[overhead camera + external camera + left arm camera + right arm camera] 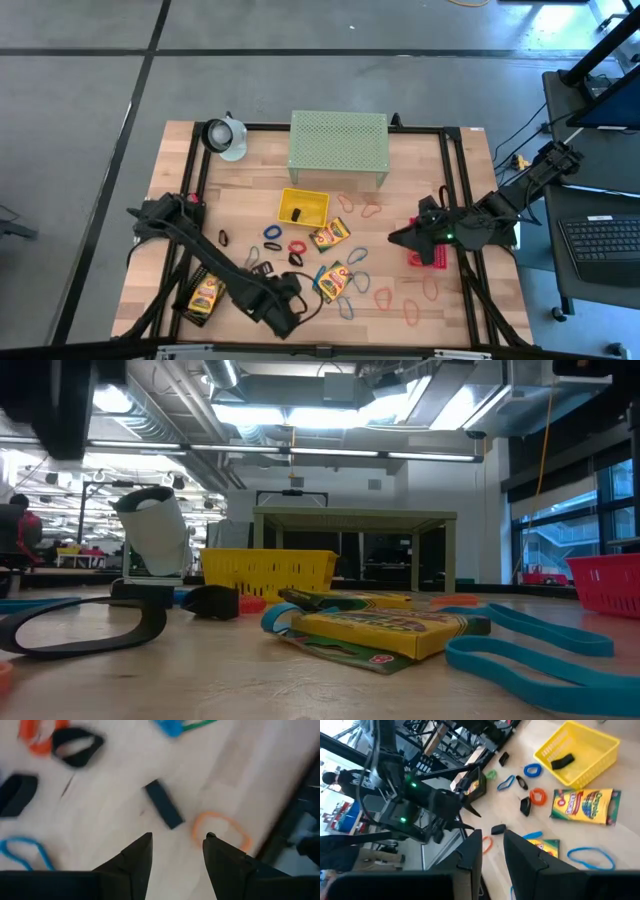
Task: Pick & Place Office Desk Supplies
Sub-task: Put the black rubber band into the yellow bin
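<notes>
The office desk supplies lie scattered on the wooden table: crayon boxes (329, 235) (333, 281) (205, 297), small black clips and coloured loops (297, 247). One black clip (296, 214) sits in the yellow mesh tray (318, 200). My left gripper (290, 305) hangs open near the table's front edge, pointing down. Its wrist view shows a black clip (162, 810) and an orange loop (220, 827) on the table beyond the fingers of the left gripper (177, 840), and nothing between them. My right gripper (395, 238) hovers beside the pink tray (432, 258), narrowly open and holding nothing (490, 842).
The pale green mesh shelf (338, 145) stands at the table's far edge, with a white object (228, 138) at the far left. A black frame rail (460, 210) runs along the table's right side. More loops (410, 312) lie at the front right.
</notes>
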